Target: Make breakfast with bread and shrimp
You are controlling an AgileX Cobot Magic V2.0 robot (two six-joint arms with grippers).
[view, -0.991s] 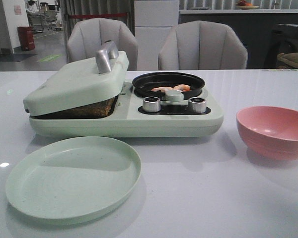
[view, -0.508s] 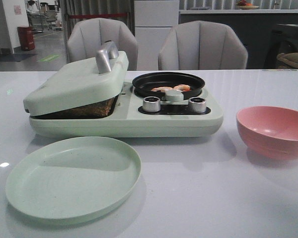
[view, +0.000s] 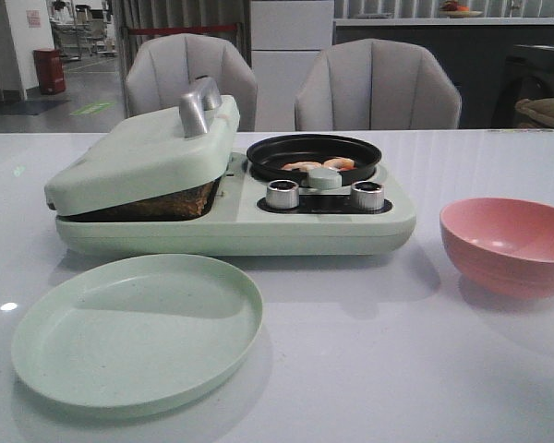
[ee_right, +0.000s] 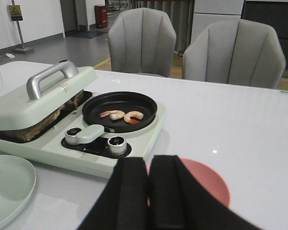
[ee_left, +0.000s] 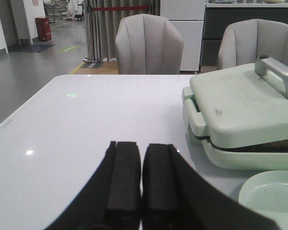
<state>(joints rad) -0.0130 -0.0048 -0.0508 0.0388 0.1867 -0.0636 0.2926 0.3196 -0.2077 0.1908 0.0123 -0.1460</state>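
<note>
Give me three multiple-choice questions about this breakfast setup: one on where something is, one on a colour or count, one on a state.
1. Where are the shrimp?
A. black pan
B. green plate
C. pink bowl

2. What colour is the bowl?
A. green
B. white
C. pink

3. How does the grill lid sit?
A. taken off
B. propped slightly open over toasted bread
C. standing upright

Answers:
1 A: the right wrist view shows them curled in the black pan.
2 C: it is pink in the front view.
3 B: bread shows in the gap under the tilted lid.
</note>
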